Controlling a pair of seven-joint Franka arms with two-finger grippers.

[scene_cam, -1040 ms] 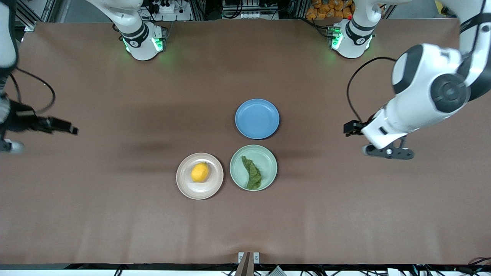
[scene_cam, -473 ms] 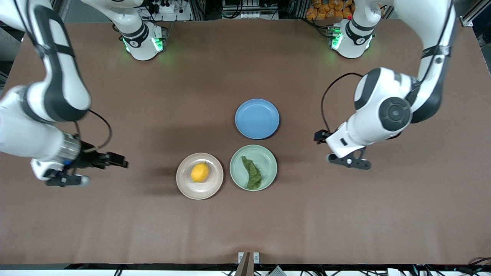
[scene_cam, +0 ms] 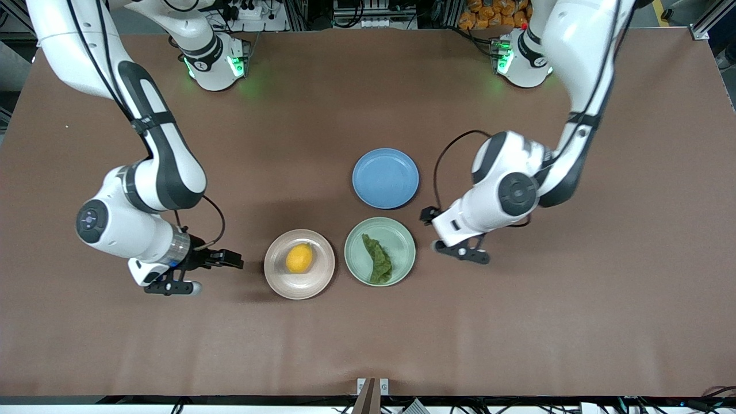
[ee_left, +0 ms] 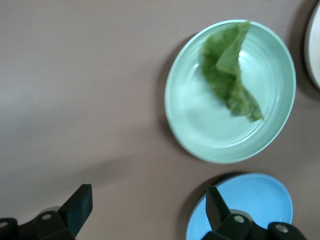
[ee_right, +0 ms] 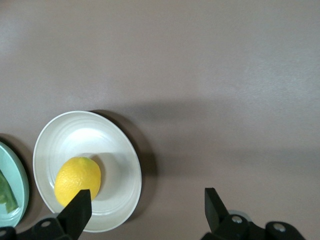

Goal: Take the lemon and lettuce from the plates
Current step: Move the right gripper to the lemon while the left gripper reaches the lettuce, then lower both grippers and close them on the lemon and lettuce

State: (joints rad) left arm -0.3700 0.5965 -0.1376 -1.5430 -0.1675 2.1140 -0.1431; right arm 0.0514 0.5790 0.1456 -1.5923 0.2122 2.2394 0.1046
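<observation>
Brown matte table (scene_cam: pixel 368 333), three plates grouped near its middle. No legible brand, label or writing on any item.

Lemon (scene_cam: pixel 299 258) (ee_right: pixel 77 181) resting on beige-pink plate (scene_cam: pixel 299 287) (ee_right: pixel 120 165), toward the right arm's end of the group. Lettuce (scene_cam: pixel 376 259) (ee_left: pixel 229 75) lying lengthwise in pale mint plate (scene_cam: pixel 402 238) (ee_left: pixel 200 125), just beside the beige-pink one, rims apart by a narrow gap. Blue plate (scene_cam: pixel 385 177) (ee_left: pixel 250 200) farther from the front camera than the mint plate, bare.

Right gripper (scene_cam: pixel 172 285) (ee_right: pixel 145 212) over bare table beside the beige-pink plate, on the right arm's side; fingers spread wide, nothing between them. In the right wrist view, one fingertip (ee_right: pixel 80 207) overlapping the plate's edge close to the lemon, no contact evident.

Left gripper (scene_cam: pixel 463 253) (ee_left: pixel 147 210) over bare table just beside the mint plate, on the left arm's side; fingers likewise spread, holding nothing. Lettuce well clear of both fingertips in the left wrist view, one fingertip (ee_left: pixel 212 202) overlapping the blue plate's rim.
</observation>
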